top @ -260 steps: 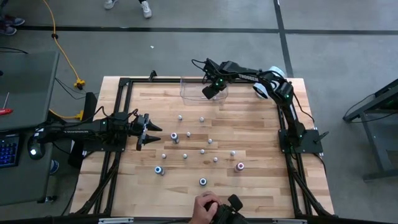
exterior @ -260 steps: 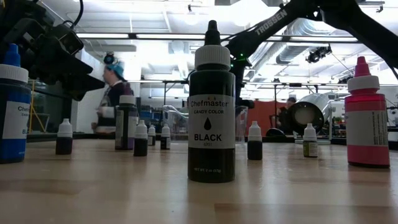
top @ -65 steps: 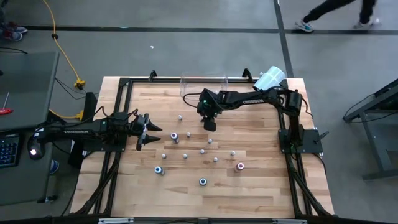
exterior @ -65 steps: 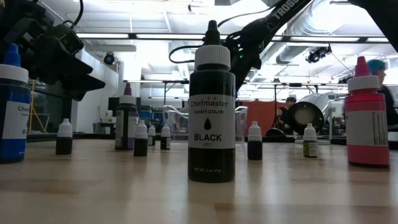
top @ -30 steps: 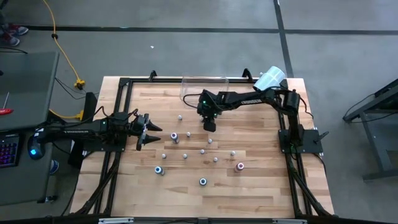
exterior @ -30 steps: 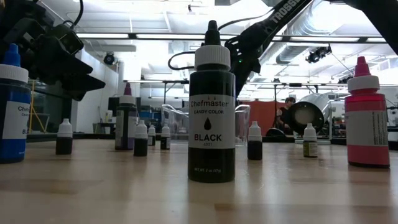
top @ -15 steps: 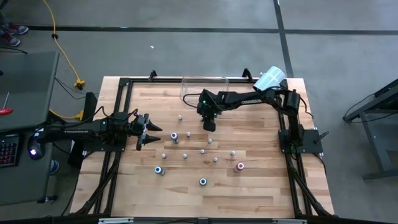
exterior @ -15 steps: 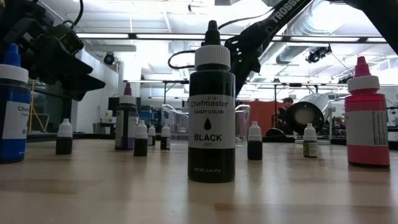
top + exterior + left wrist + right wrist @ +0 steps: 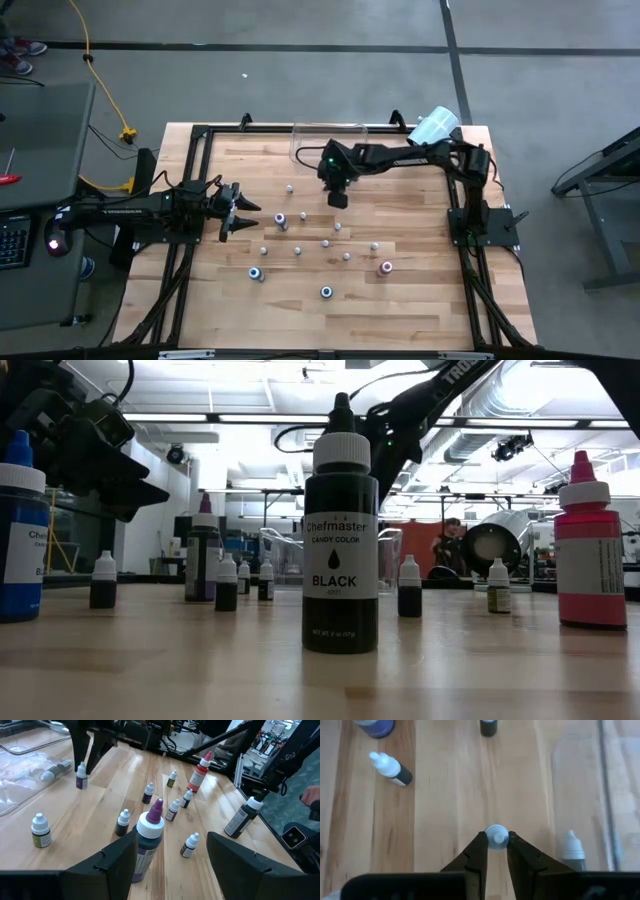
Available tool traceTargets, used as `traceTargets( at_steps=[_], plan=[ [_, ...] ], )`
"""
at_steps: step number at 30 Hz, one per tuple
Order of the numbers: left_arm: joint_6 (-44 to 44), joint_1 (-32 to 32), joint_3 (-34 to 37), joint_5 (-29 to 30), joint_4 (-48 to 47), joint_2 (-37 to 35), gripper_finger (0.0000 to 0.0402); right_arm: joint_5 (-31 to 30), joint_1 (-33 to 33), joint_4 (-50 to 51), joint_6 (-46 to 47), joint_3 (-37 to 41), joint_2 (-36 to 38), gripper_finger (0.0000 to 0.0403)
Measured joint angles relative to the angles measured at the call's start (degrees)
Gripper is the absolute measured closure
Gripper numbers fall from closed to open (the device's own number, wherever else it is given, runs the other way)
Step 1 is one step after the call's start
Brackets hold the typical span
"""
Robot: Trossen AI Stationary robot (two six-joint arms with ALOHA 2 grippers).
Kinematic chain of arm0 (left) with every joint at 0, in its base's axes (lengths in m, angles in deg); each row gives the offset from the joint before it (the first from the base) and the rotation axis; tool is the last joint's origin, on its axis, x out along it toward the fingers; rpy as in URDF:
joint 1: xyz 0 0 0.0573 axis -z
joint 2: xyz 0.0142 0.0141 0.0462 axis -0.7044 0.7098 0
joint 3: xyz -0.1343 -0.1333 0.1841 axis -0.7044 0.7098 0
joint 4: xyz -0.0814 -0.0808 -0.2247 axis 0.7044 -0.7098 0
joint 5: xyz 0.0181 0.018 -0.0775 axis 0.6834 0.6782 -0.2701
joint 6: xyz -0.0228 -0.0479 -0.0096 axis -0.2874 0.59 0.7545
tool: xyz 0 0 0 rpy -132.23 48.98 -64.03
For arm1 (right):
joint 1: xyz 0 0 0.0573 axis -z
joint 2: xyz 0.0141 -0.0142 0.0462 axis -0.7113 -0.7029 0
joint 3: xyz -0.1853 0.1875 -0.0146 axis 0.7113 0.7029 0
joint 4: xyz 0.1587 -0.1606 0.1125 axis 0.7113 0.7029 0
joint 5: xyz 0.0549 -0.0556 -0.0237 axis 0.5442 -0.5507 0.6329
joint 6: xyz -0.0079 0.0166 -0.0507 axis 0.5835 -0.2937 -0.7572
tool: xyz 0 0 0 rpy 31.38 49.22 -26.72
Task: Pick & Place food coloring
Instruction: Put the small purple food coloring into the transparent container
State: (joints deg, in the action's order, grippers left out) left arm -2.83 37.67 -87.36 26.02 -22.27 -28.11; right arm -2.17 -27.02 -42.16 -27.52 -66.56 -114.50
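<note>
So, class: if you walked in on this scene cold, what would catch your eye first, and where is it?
First, the scatter of tiny food coloring bottles dotted over the middle of the wooden table, with a tall black bottle looming closest in the low view. Then the right gripper, out over the table near the clear bin, its fingers closed on the white cap of a small bottle. The left gripper waits at the table's left side.

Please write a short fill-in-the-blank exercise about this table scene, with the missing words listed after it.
1. The right end effector is closed on a small bottle with a ____ cap.
2. The large bottle nearest the low camera is labelled ____.
3. The left end effector holds ____.
4. The clear bin stands at the table's ____ edge in the high view.

Missing words: white; BLACK; nothing; far
</note>
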Motion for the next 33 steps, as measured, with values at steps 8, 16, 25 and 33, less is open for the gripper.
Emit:
traceTargets(
  at_steps=[8,16,25,33],
  plan=[
    [0.0,0.0,0.0,0.3,0.0,0.0,0.0167,-0.2,-0.5,1.4,1.8,0.0,6.9,0.0356],
    [0.0,0.0,0.0,0.4,0.0,0.0,0.0167,-0.6,0.1,0.9,7.8,0.0,14.4,0.0356],
    [0.0,0.0,0.0,0.5,0.0,0.0,0.0167,-1.9,5.6,6.9,17.5,-3.3,14.4,0.0354],
    [0.0,0.0,0.0,0.8,0.0,0.0,0.0167,-7.0,10.9,14.7,19.5,-6.7,11.1,0.0353]
  ],
)
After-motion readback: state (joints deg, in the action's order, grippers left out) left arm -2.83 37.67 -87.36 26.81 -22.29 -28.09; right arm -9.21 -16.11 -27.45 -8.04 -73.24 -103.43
